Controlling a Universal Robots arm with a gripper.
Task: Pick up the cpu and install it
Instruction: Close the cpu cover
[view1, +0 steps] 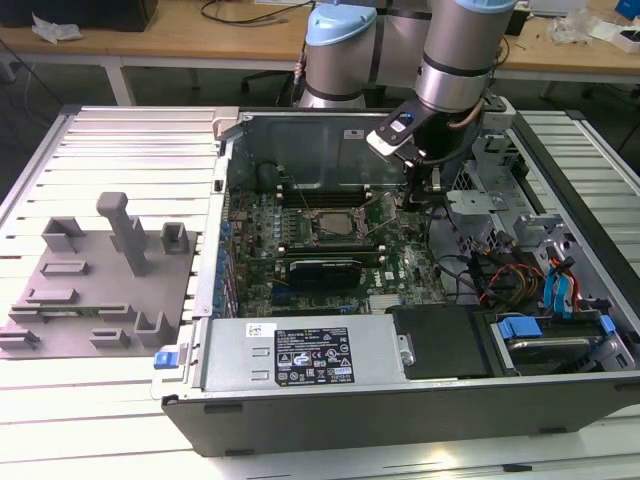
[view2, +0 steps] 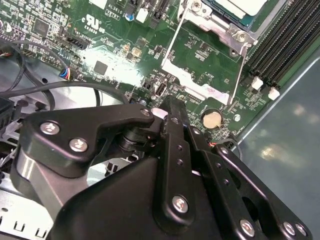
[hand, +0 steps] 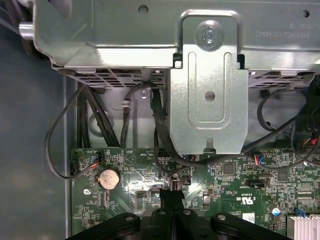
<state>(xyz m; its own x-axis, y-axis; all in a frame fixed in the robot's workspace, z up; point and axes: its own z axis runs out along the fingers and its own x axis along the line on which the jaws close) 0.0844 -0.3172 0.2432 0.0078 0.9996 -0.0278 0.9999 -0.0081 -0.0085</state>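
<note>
Fingertips of the gripper (hand: 171, 194) are pressed together with nothing between them. In both wrist views they point at the green motherboard (hand: 220, 175), beside a coin cell (view2: 212, 119) and black cables (hand: 160, 145). Whether they touch the board cannot be told. The cpu (view2: 241, 6), silvery-white with a dark rim, lies in the socket (view2: 220, 31), apart from the gripper. The hinged load frame (view2: 200, 70) stands swung open between the two.

In the exterior view the gripper stands in the upper middle of the frame, inside the open computer case (view1: 400, 410). It is just to the exterior view's right of the socket and close to the grey drive cage (view1: 480, 195). The case also holds an expansion card (view1: 325, 270), a covered power supply (view1: 230, 365) along its lower edge, and drives with blue tabs (view1: 520, 327) at lower right. A steel bracket (hand: 210, 90) overhangs the board near the fingertips, leaving little room on that side; above the socket the space is open.

A black-and-white printed label (view1: 312, 368) and a small white sticker (view1: 262, 330) sit on the power supply, and white lettering marks the board. At the exterior view's left, a grey fixture tray (view1: 110, 290) with upright posts rests on the slatted table (view1: 130, 130), right beside the case.
</note>
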